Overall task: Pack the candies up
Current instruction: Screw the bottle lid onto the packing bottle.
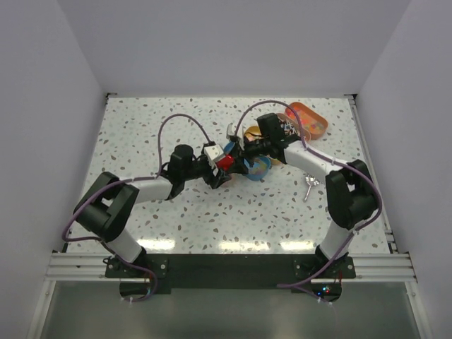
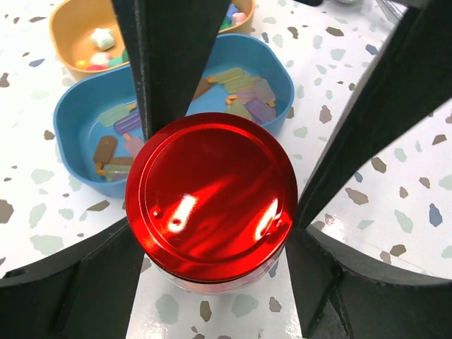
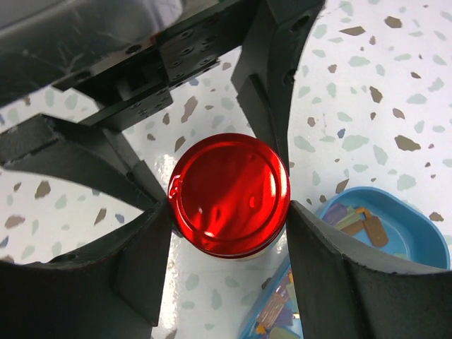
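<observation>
Two grippers meet on one red-lidded jar [image 1: 224,162] at the middle of the white speckled table [image 1: 141,127]. Plain pale walls [image 1: 226,42] close the table in on three sides, and an aluminium rail [image 1: 226,265] runs along the bottom of the overhead frame.

Your left gripper [image 2: 240,171] pinches the jar, with one finger at the lid's left side and the other at its right. Your right gripper [image 3: 229,212] clamps it too, its fingers pressed against the lid's left and right sides.

The candies [image 2: 247,95] are flat pastel bars. They lie in a blue oval tin [image 2: 70,134] just above the jar in the left wrist frame. A few more small sweets sit in a tan tin [image 2: 63,42] at upper left.

Overhead, an orange tin [image 1: 307,120] sits at upper right and a silver scoop [image 1: 309,187] lies right of centre.

The lid hides nearly all of the jar's body, so you cannot see what it holds. The frame edge cuts off the tan tin, and a finger covers part of both tins. Overhead, the arms cover most of the jar, and the candies are too small to make out.
</observation>
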`<state>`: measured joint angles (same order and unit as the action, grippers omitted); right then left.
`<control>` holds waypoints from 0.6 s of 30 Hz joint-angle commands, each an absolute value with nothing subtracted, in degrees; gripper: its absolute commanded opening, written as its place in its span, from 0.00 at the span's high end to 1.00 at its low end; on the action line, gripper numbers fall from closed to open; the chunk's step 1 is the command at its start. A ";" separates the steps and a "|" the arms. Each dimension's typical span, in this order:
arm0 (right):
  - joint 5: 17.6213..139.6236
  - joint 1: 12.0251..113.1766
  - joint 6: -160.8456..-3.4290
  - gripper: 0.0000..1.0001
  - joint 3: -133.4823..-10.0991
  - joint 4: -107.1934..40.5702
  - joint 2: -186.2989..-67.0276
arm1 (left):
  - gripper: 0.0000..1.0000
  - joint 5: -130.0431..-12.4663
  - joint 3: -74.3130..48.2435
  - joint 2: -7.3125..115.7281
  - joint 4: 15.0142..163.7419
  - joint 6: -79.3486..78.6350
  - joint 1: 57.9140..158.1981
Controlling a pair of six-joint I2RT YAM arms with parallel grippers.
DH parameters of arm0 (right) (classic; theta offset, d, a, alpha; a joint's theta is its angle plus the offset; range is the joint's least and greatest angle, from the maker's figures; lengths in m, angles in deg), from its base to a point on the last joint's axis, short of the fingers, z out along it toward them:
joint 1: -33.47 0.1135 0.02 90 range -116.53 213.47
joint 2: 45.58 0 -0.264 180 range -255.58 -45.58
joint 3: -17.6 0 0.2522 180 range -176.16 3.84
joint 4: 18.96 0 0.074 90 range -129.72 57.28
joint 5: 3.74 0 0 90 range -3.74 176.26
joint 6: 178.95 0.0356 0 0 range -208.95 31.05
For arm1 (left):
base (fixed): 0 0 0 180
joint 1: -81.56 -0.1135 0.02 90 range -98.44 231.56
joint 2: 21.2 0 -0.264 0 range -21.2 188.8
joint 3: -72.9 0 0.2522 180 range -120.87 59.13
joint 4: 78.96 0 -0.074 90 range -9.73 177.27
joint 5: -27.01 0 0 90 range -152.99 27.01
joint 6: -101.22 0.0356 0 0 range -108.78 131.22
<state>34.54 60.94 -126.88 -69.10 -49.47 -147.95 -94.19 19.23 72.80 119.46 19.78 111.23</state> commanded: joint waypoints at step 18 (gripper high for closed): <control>69.02 72.75 -89.39 0.78 -51.79 -19.10 -144.64 | 0.81 -77.16 26.96 67.05 133.85 11.66 115.66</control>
<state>57.38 68.81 -96.00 -54.26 -17.97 -142.55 -79.62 26.45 69.19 127.68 14.18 112.80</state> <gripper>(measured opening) 0.632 0.783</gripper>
